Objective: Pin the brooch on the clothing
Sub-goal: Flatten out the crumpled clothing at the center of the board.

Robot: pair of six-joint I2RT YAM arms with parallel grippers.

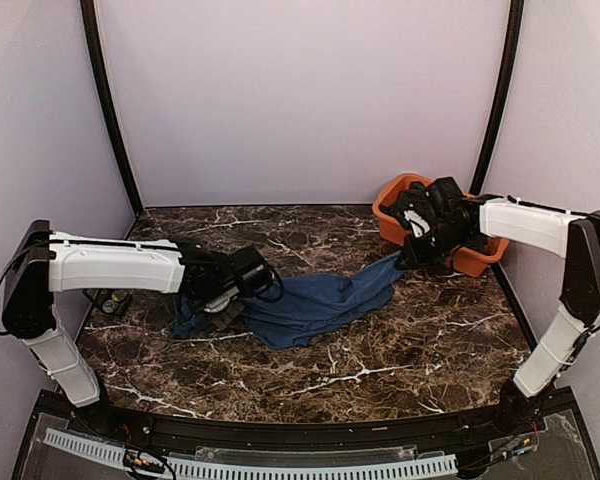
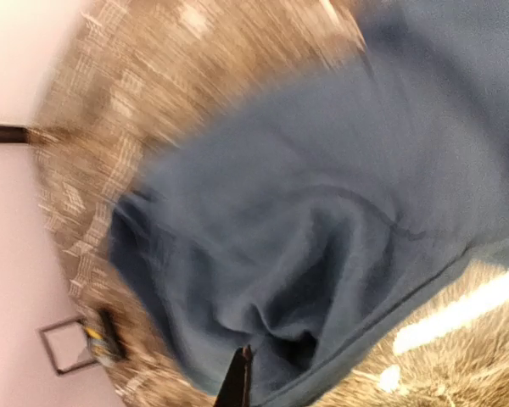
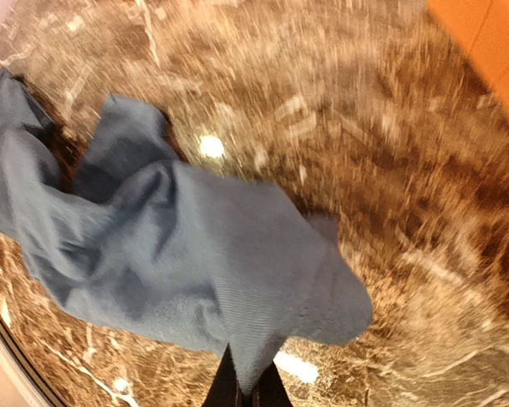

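marble tabletop point(image 1: 400, 350), lilac walls point(image 1: 300, 90), navy t-shirt point(image 1: 320, 305)

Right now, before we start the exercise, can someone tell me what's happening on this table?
Two robot arms are handling a navy T-shirt on the marble-patterned table. The right gripper is shut on one end, raised beside the orange tub, so the fabric stretches down from it. The left gripper is shut on a fold at the opposite end, held above the table. No brooch shows on the shirt, so the pinning is not yet done.
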